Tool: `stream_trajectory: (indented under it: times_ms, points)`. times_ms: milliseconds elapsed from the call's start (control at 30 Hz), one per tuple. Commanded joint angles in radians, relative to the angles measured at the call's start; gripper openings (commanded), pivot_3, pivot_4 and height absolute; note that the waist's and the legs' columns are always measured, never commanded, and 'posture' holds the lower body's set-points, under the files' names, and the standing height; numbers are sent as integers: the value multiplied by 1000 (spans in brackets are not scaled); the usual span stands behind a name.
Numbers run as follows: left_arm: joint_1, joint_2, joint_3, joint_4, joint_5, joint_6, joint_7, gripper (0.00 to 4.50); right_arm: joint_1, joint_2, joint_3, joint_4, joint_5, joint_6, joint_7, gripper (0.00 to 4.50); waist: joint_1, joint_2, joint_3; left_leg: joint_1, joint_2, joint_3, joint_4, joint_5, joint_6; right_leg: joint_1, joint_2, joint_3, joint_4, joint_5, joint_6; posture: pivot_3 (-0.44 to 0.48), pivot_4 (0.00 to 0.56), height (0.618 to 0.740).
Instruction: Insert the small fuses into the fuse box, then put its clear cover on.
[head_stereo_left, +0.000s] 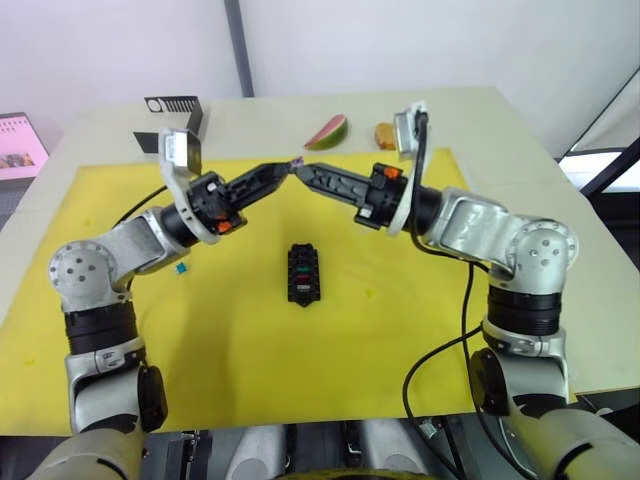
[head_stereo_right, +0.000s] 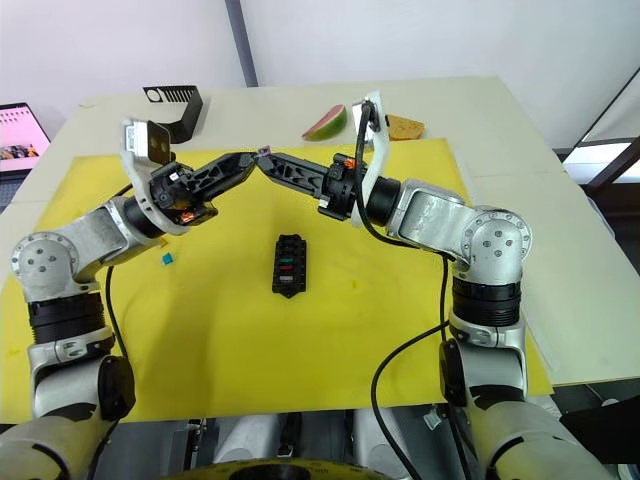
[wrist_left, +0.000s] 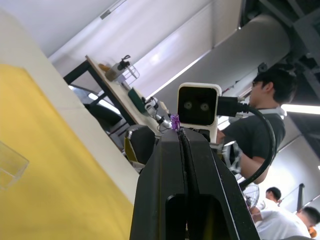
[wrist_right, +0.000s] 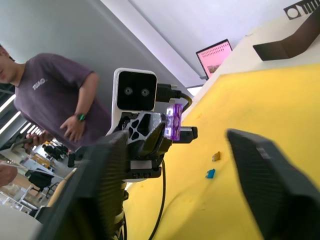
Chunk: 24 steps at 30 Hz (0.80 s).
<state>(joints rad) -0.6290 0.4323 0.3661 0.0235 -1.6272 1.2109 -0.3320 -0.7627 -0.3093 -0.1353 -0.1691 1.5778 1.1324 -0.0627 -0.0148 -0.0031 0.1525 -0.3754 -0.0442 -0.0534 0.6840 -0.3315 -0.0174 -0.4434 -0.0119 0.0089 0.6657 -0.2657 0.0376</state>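
**Handover in mid-air as purple fuse changed grippers above fuse box**

Fuses were only partly seated when both arms met over the yellow mat (head_stereo_left: 250, 380). The left gripper (head_stereo_right: 256, 157) had its fingers clamped on a purple fuse (wrist_right: 173, 121), held up at the fingertips, while the right gripper (head_stereo_left: 298, 171) faced it with its fingers spread wide on either side, not yet touching. The fuse box (head_stereo_left: 303, 273) lay on the mat below and between the arms, with a red and a green fuse already showing in its slots; other slots looked unfilled. A teal fuse (head_stereo_left: 181, 268) and an amber fuse (wrist_right: 216, 156) sat loose on the mat near the left arm. The clear cover (wrist_left: 10, 164) rested on the mat, apart from the box, so capping remained undone. People were off to either side of the table.
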Motion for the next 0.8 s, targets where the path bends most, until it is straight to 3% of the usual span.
stream_trajectory:
  times_ms: [33,800]
  points:
    - [-11,17,-4,-28,-31,-20,-2,0,-19,-7,-7,-42,28,-36,4,2527,0,0,0,0,0,0,0,0,0,0,0,0,0,0,0,0,150,740]
    - [-4,44,-34,-44,-45,-52,-8,0,-24,-52,14,-49,50,-68,14,2527,0,0,0,0,0,0,0,0,0,0,0,0,0,0,0,0,150,740]
